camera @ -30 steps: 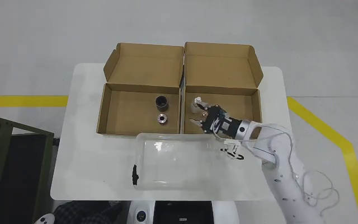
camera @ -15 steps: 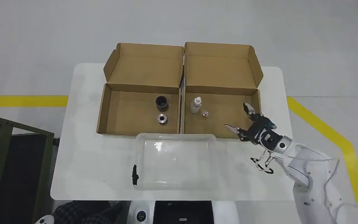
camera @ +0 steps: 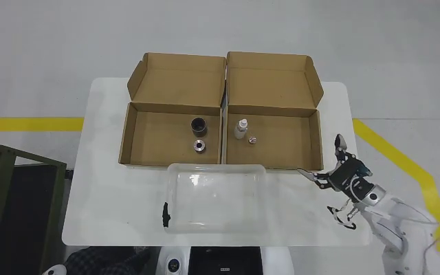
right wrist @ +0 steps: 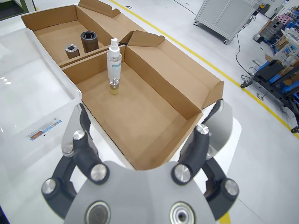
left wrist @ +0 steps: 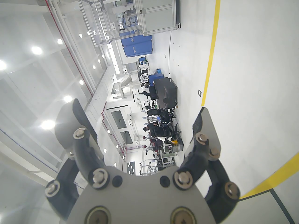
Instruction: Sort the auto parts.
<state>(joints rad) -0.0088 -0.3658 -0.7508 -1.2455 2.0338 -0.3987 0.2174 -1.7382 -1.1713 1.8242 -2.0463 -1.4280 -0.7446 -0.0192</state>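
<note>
Auto parts stand inside the left open brown cardboard box (camera: 151,146): a dark hollow metal cylinder (camera: 199,125) and, a little nearer to the robot, a shorter silver metal cylinder with a hole in its top (camera: 199,145). Both are upright and do not touch each other. In the right open brown cardboard box (camera: 289,146), a white plastic spray bottle (camera: 240,128) stands upright close to the wall next to the left box. A small brass-coloured metal fitting (camera: 252,139) stands just beside the bottle. The two boxes are side by side on the white table (camera: 103,172), with their lids folded back.

In front of the boxes lies a clear plastic container (camera: 220,199), its far rim close to the box fronts. A small black part (camera: 165,215) lies at the left edge of this container; I cannot tell whether it is inside the wall or just outside.

The right gripper (camera: 320,155) is above the table by the near right corner of the right box. Its fingers are spread wide and nothing is between them. It is well apart from the bottle. The left gripper (left wrist: 139,108) is turned toward the hall, with its fingers also spread and holding nothing.
</note>
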